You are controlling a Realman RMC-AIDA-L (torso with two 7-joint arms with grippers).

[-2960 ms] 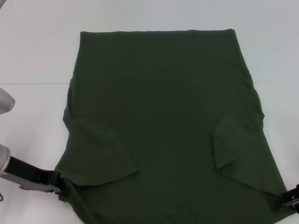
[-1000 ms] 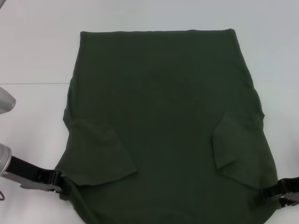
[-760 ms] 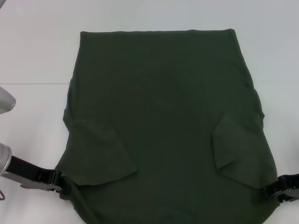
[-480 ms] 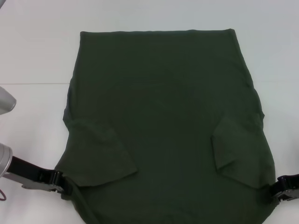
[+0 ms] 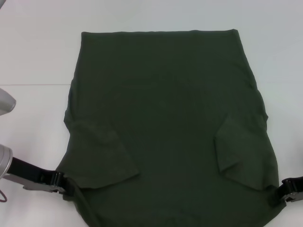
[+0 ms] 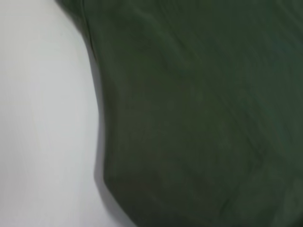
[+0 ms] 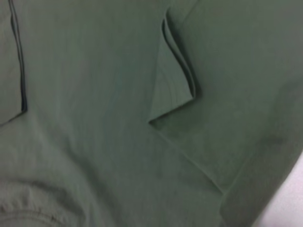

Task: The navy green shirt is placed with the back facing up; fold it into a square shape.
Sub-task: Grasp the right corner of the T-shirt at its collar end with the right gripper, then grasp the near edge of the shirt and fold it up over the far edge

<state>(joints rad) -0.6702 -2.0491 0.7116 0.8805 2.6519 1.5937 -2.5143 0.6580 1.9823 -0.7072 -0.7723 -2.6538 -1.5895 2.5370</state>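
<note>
Reaching in low from the table's near-left corner, the left gripper point(image 5: 65, 185) meets the navy green shirt point(image 5: 168, 127) edge; the right gripper point(image 5: 284, 190) sits at its near-right edge. Grip on either: can't tell. Shirt lies flat mid-table, sleeves folded inward, on the white table point(image 5: 38, 56).

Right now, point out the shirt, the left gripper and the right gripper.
navy green shirt point(image 5: 165, 118), head view, middle of the back panel.
left gripper point(image 5: 60, 183), head view, black tip at the shirt's near left corner.
right gripper point(image 5: 286, 189), head view, black tip at the shirt's near right edge.
</note>
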